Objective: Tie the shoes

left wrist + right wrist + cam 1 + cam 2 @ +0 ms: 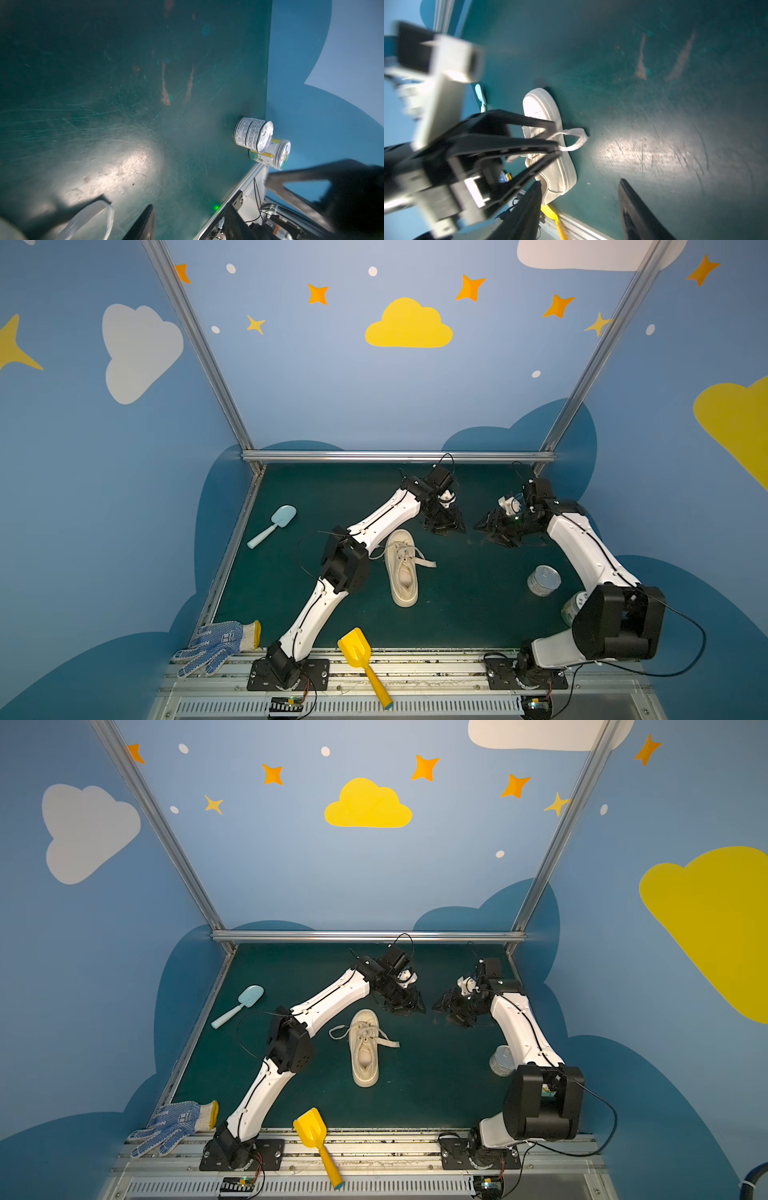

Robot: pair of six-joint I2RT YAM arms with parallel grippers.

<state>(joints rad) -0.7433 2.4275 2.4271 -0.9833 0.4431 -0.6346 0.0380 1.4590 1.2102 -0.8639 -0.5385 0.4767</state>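
A cream low-top shoe lies on the green mat, toe toward the back wall. One flat lace forms a loop on its left side, and a lace end lies to its right. In the right wrist view a lace loop rests on the mat beside the shoe. My left gripper hovers to the right of the toe, open and empty. Facing it from the right, my right gripper also stands open and empty. Neither touches the shoe.
A pale blue shovel lies at the left. A yellow shovel and a dotted glove sit at the front edge. Two cans stand near the right arm. Aluminium rails border the mat.
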